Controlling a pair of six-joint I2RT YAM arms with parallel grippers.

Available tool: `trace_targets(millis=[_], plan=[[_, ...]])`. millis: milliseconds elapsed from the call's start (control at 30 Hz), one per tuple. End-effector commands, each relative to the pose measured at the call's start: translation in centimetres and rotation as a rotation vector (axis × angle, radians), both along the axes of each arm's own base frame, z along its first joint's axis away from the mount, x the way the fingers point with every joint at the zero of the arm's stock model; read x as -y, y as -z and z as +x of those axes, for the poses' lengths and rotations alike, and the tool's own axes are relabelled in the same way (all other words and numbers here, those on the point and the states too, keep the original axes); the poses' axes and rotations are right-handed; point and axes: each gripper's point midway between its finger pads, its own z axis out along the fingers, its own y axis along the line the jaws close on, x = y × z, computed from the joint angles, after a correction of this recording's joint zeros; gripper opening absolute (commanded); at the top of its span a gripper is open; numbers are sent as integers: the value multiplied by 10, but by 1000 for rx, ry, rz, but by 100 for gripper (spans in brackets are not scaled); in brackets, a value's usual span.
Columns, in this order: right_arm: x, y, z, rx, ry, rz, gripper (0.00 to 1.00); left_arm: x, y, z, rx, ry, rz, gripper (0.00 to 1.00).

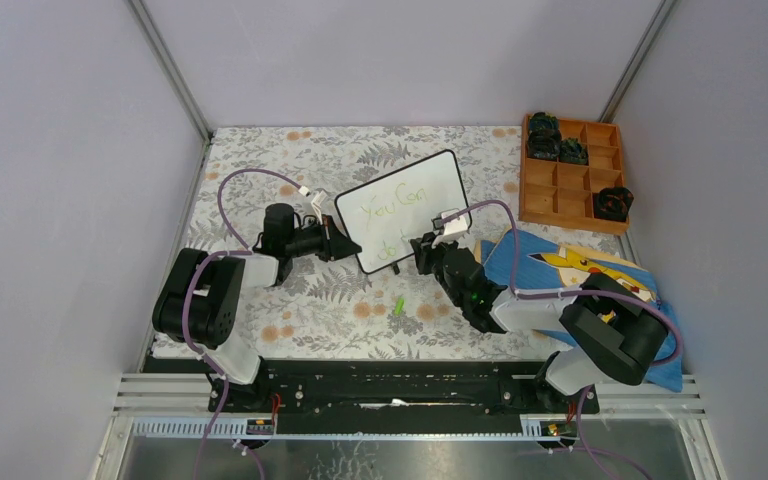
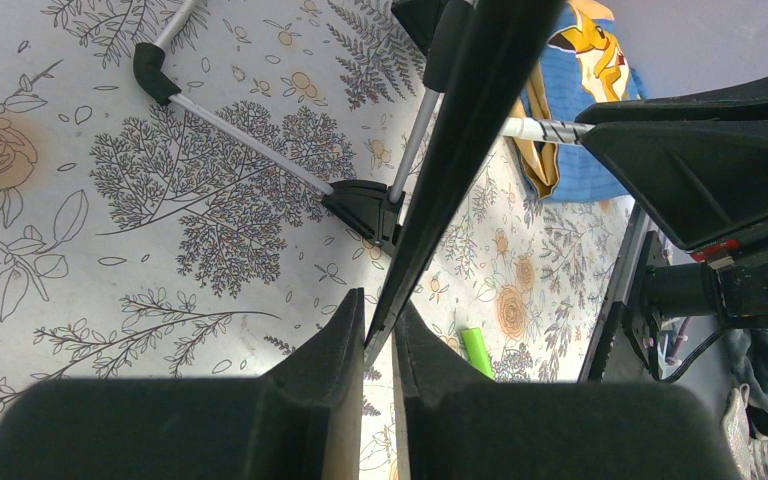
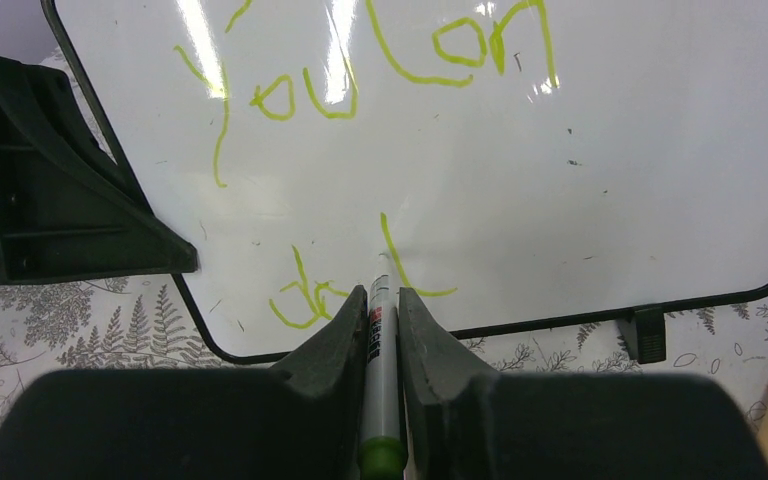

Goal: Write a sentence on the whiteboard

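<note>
At middle of worktop (image 1: 290,300), whiteboard (image 1: 405,210) is propped on its feet, left edge clamped by left pincer (image 1: 338,243). Sentence (image 1: 396,208) is partly written in green: "You Can" on upper line, "do" plus one further stroke on lower line. Marker (image 3: 381,330) is gripped by right pincer (image 1: 422,250), tip pressed to board just right of "do". Green cap (image 1: 398,306) is seen on worktop, near side of board. Wooden tray (image 1: 570,185) is placed far right.

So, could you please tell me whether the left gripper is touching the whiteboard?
Touching. The left wrist view shows the left gripper clamped on the whiteboard, its black edge pinched between both jaws with no gap.
</note>
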Motion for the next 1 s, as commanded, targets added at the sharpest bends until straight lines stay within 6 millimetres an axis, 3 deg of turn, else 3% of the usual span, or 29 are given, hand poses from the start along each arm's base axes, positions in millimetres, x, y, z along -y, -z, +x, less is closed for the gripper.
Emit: trace_targets(millis=[0, 300, 700, 967], plan=[[7, -18, 17, 45, 82, 26, 0, -9, 31, -1, -87, -58, 85, 0], [23, -17, 19, 40, 145, 6, 0, -9, 31, -1, -86, -57, 85, 0], [23, -58, 14, 132, 115, 83, 0, -9, 30, -1, -85, -58, 84, 0], [14, -65, 22, 140, 103, 80, 0, -9, 31, -1, -85, -58, 85, 0]])
